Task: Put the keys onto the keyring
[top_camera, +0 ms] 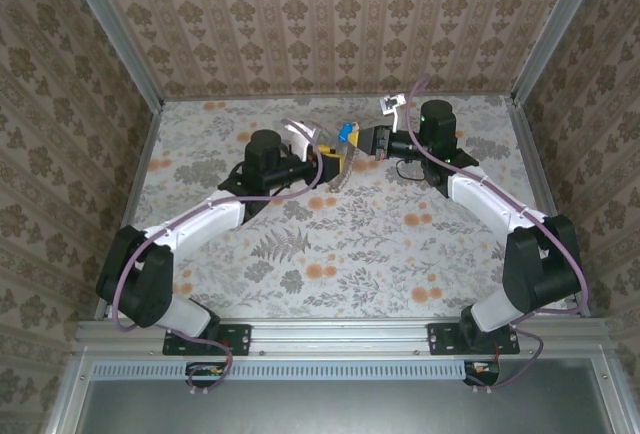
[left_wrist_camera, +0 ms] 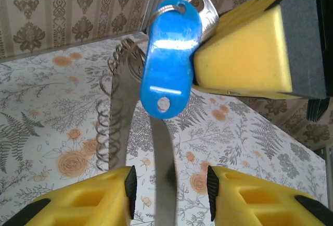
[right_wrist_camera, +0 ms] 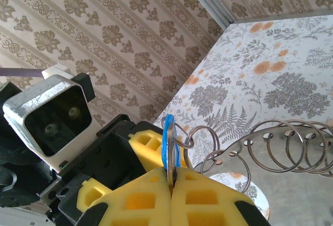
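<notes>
The keys have a bright blue plastic head and a silvery blade. They are pinched edge-on in my right gripper, which is shut on them above the table. A small wire ring runs through the head. The keyring is a thin grey metal band loop carrying several wire coils. One side of the loop passes between the pads of my left gripper and touches neither. The other side runs outside the left finger. The blue head hangs just above the band. From the top, both grippers meet mid-table.
The floral table is closed in by patterned walls with metal corner posts. A purple cable runs along the right arm. Free floor lies in front of both grippers towards the arm bases.
</notes>
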